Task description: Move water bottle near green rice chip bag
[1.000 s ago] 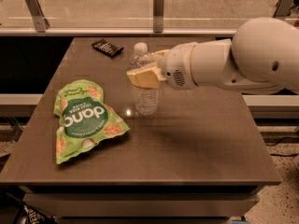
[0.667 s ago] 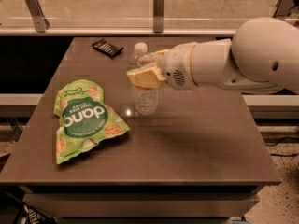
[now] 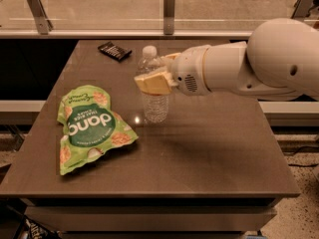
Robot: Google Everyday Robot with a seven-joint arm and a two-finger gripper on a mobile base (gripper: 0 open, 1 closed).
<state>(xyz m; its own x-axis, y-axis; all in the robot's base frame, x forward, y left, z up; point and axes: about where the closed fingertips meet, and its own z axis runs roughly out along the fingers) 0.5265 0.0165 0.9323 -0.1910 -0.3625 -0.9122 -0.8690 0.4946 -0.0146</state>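
The water bottle (image 3: 155, 105) stands upright on the brown table, a clear ribbed bottle with a white cap, just right of the green rice chip bag (image 3: 90, 126). The bag lies flat on the table's left half, bright green with white lettering. My gripper (image 3: 153, 79) reaches in from the right on a big white arm. Its tan fingers (image 3: 152, 83) sit open in front of the bottle's upper part, hiding the label band. The bottle's base rests on the table, a short gap from the bag's right edge.
A small black packet (image 3: 114, 50) lies at the back of the table (image 3: 209, 143). A glass railing with metal posts (image 3: 169, 4) runs behind. The table's front edge drops to the floor.
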